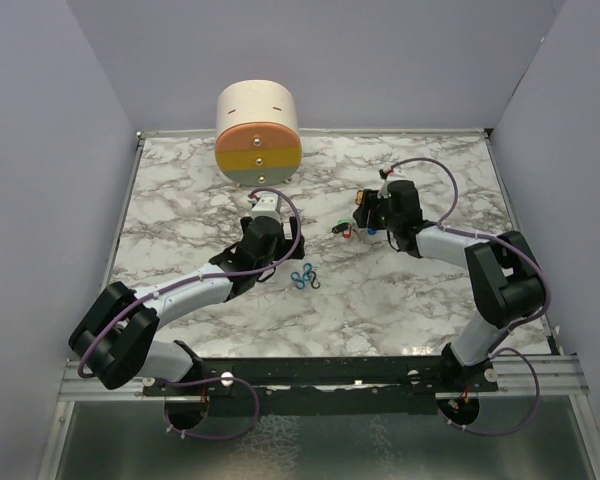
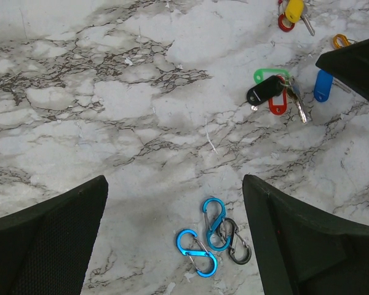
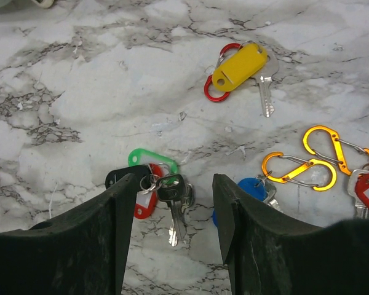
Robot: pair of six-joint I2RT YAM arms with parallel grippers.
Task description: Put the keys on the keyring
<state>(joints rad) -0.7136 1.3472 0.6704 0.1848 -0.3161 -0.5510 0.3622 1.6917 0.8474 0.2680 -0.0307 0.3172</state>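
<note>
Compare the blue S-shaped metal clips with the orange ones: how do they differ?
The blue S-shaped metal clips are bunched with a dark grey clip; the orange S-shaped metal clips have none. The blue pair lies apart from the keys, the orange pair beside them. Both pairs share shape and lie flat.

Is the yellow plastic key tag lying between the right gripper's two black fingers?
No, the yellow plastic key tag lies well ahead of the right gripper, outside its open jaws.

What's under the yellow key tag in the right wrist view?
The yellow key tag lies over a red carabiner clip, showing at its left end, and a silver key, its blade clear. How they join is covered.
</note>
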